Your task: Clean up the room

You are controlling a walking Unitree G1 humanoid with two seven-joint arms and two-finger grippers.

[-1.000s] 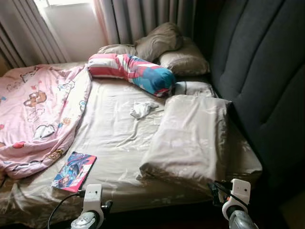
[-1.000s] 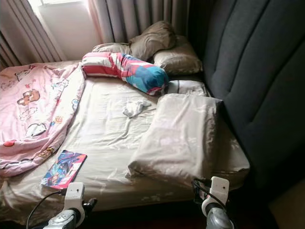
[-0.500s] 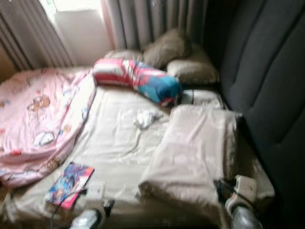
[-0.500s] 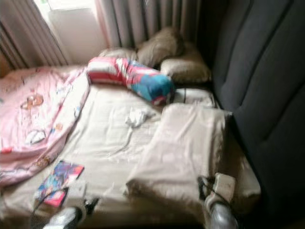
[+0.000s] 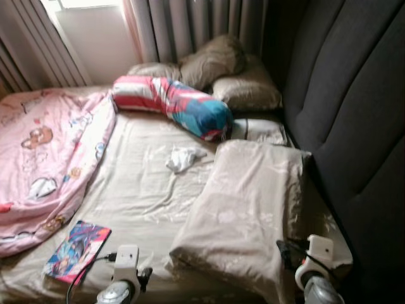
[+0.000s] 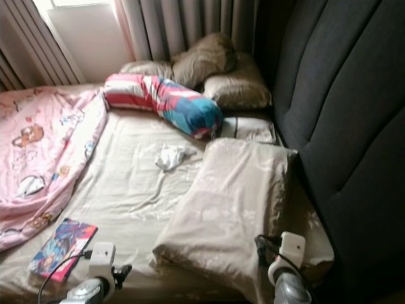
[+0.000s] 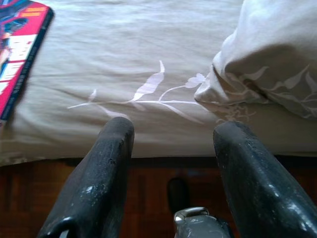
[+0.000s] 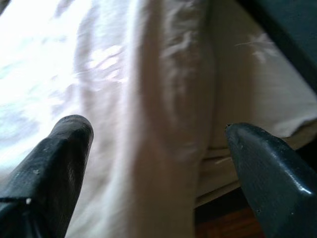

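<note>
Evidently the robot stands at the near edge of the bed (image 5: 145, 202), both arms low in front, with nothing gripped yet. From the head views, a large beige pillow (image 5: 253, 209) lies on the right side of the bed, its near corner just beside the right pincer (image 5: 288, 253). A colourful book (image 5: 76, 250) lies at the near left corner, close to the left pincer (image 5: 142, 278). A small white crumpled cloth (image 5: 182, 158) sits mid-bed, further off. Beyond it a striped bolster (image 5: 174, 104) lies across the bed, with brown pillows (image 5: 243, 88) stacked against the dark headboard (image 5: 354, 114). A pink blanket (image 5: 44, 152) is heaped on the left.

To do this step well, I judge the robot should choose one target first, probably the near pillow or the book, then lean in squarely so the fingers straddle an edge rather than press flat fabric.

In the left wrist view, the left pincer (image 7: 171, 144) is spread wide and empty, its fingers (image 7: 111, 163) hanging over the bed's near edge, apart from the sheet. The book's corner (image 7: 20, 44) and the pillow's corner (image 7: 262, 54) flank it.

In the right wrist view, the right pincer (image 8: 158, 144) is likewise wide open, holding nothing, with the pillow (image 8: 163, 99) between and beyond its fingers (image 8: 54, 153). Whether they touch the fabric I cannot tell.
</note>
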